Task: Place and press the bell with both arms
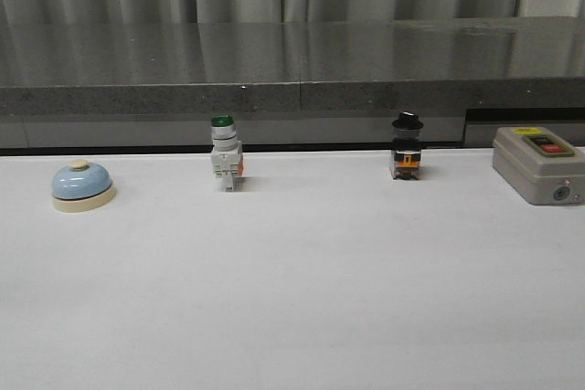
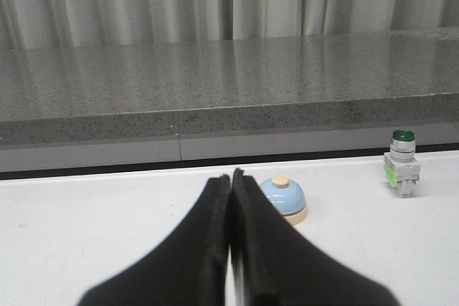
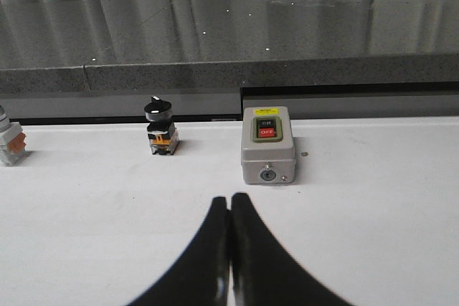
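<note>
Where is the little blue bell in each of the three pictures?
Front view: the bell sits at the far left of the white table, left of the green-capped switch.
Left wrist view: the bell is just behind the shut left gripper, partly hidden by its fingertips.
Right wrist view: the bell is not in it.
Shared landmark: the green-capped switch shows in the front and left wrist views; the grey stone ledge runs across all three.

Bell [image 1: 81,184]: light-blue dome, cream base and button. Push-button switch [image 1: 225,158]: green cap, white body, orange detail. Selector switch [image 1: 407,148]: black knob, orange band. Box [image 1: 539,163]: grey, red and black buttons, yellow label. Worktop [image 1: 302,289]: plain white. Ledge [image 1: 292,61] behind: speckled dark grey. Both tools [image 2: 229,198] [image 3: 229,209]: black.
</note>
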Motion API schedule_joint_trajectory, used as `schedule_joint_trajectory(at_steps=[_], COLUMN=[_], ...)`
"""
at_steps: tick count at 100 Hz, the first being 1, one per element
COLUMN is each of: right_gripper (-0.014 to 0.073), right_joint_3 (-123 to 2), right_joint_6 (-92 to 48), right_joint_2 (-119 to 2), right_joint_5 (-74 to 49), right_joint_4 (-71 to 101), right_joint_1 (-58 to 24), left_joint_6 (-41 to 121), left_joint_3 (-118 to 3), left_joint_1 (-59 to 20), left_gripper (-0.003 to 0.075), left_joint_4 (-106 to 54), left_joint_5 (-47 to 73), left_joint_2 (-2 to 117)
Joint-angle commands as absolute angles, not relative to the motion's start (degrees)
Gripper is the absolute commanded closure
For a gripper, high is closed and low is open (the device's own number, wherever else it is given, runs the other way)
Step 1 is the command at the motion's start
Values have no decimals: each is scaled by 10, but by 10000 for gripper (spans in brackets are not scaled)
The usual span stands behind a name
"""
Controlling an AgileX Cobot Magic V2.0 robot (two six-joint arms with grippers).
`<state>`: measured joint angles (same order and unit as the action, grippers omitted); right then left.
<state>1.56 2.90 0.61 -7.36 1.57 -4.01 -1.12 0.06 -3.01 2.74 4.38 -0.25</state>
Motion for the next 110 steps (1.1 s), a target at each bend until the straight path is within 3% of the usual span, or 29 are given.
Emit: schedule_joint_trajectory(at_steps=[1,30,54,110], right_gripper=[654,654,654,654], right_joint_3=[7,7,7,7], right_joint_6=[28,28,28,28], right_joint_2=[17,17,17,17], right_joint_5=[-22,-22,-22,-22], right_joint_4=[15,15,15,15], right_joint_1=[-37,-37,-37,-37], left_joint_6=[-18,-18,-18,-18], left_joint_3=[26,15,-66,-405], left_joint_1=[-30,-30,-30,-30], left_gripper=[740,740,740,740], left_joint_4=[26,24,-34,-63], left_joint_5=[-7,11,60,327], left_joint_2=[-19,-17,31,405])
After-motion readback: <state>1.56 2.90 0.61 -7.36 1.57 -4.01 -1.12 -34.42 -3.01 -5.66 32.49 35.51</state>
